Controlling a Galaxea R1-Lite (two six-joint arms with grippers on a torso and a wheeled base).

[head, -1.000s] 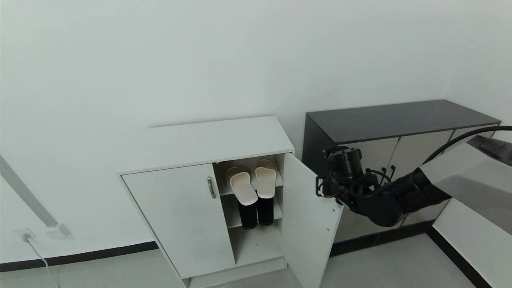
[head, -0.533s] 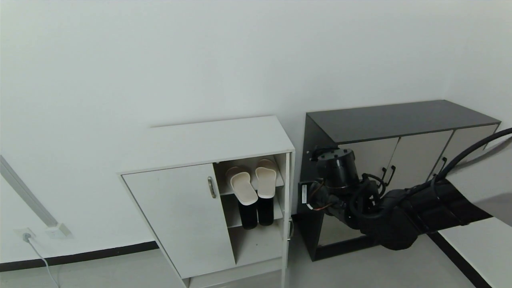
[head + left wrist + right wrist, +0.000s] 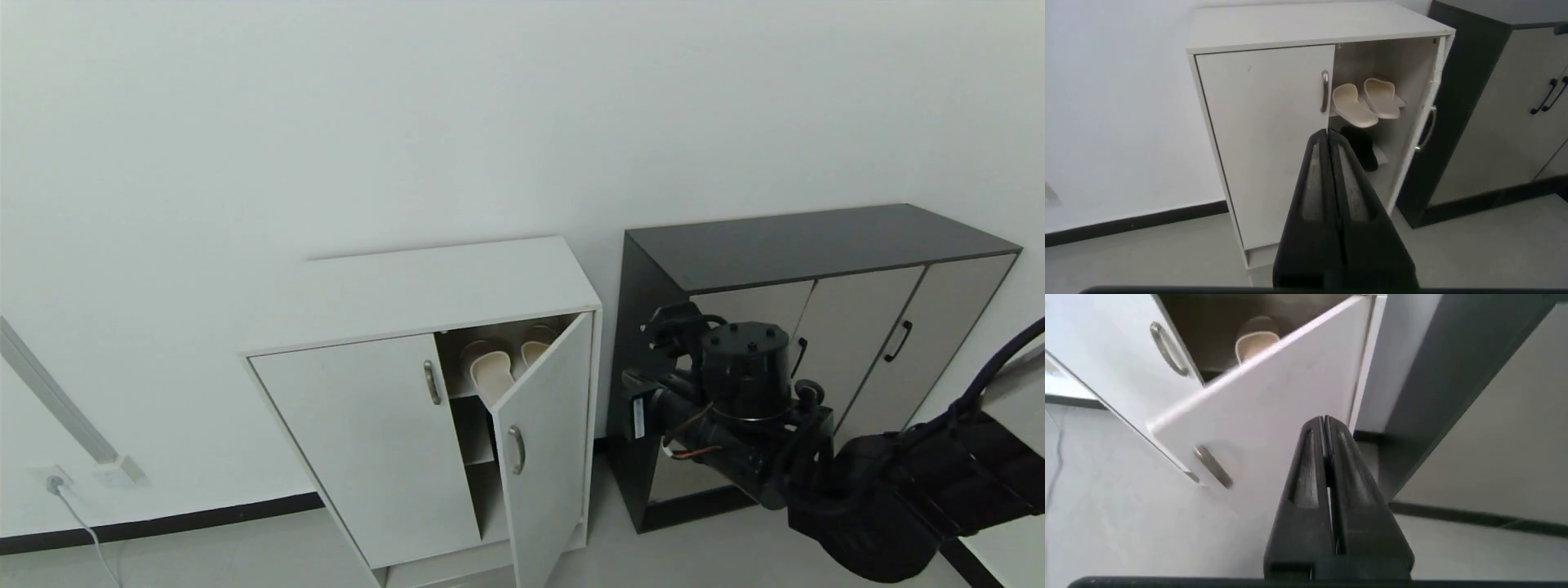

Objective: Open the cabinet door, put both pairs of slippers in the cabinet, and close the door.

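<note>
Right of the white two-door cabinet: right gripper, fingers together, near the half-shut right door. Shelved inside: cream slippers, black slippers. The left gripper is likewise pressed together. Best to push the door's face steadily until flush.

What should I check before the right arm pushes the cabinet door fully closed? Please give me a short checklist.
1. Beige slippers inside the white cabinet: ok.
2. Black slippers inside, below the beige pair: ok.
3. Slipper ends clear of the door's path: cannot tell; the beige pair seems to jut forward.
4. Right door closed: not ok, it stands ajar.
5. Left door closed: ok.
6. Right gripper shut, empty, facing the right door's outer face: ok; whether it touches the door, cannot tell.
</note>
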